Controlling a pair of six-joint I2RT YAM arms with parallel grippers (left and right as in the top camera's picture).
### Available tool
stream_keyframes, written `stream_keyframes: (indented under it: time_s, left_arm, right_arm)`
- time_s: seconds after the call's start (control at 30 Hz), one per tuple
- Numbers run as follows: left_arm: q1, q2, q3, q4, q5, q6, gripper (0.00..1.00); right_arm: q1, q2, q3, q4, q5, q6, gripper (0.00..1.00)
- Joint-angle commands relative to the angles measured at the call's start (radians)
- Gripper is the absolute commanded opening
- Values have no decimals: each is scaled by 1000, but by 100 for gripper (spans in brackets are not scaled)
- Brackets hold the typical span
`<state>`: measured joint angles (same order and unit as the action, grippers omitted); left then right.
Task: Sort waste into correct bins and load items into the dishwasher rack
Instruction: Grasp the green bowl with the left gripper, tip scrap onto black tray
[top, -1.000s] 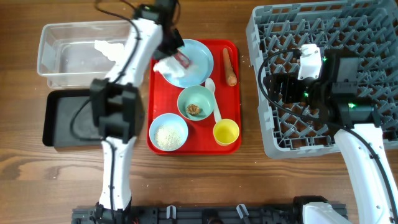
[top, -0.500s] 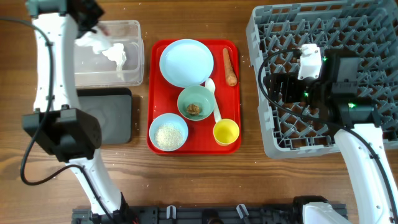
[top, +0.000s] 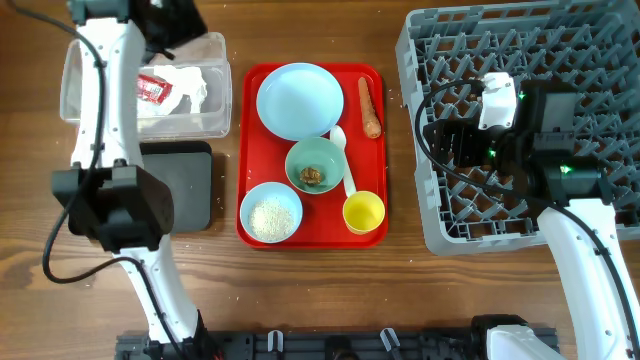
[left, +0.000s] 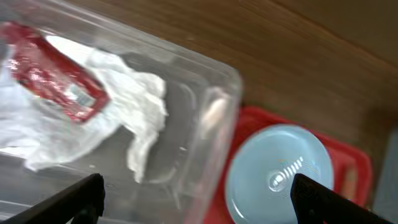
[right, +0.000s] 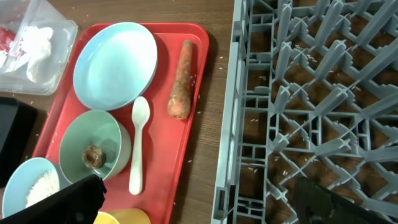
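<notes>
My left gripper (top: 175, 22) hangs open over the far right corner of the clear tub (top: 215, 110), nothing between its fingers (left: 81, 198). In the tub lie the crumpled napkin (left: 134, 106) and, on it, the red wrapper (left: 56, 78). The red tray (top: 377, 160) holds the blue plate (top: 299, 100), the carrot (top: 369, 107), the white spoon (top: 343, 160), a green bowl (top: 316, 160) with a brown lump (top: 313, 176), a blue bowl of rice (top: 271, 213) and the yellow cup (top: 364, 212). My right gripper (right: 205, 199) stands open and empty over the grey rack's (top: 600, 60) left edge.
The black tray (top: 185, 190) sits just in front of the clear tub, left of the red tray. A strip of bare wood separates the red tray from the rack. Loose rice grains lie on the table under the rack (right: 311, 93).
The left arm swung from the plate to the clear tub with the red wrapper, then opened. The wrapper now lies in the tub on the napkin. The right arm has not moved.
</notes>
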<state>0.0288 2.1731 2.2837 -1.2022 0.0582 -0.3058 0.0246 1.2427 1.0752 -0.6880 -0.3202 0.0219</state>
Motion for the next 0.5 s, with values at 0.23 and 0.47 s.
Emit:
stream_keyframes:
  time_s: [0.23,0.47]
  left_arm:
    - [-420,-56,-86,-310,49,93,89]
    - [-599,-56,-454,89,46,28,78]
  right_arm:
    - [-2,10,12,14,10,5,100]
    - [-2,10,12,14,6,9,100]
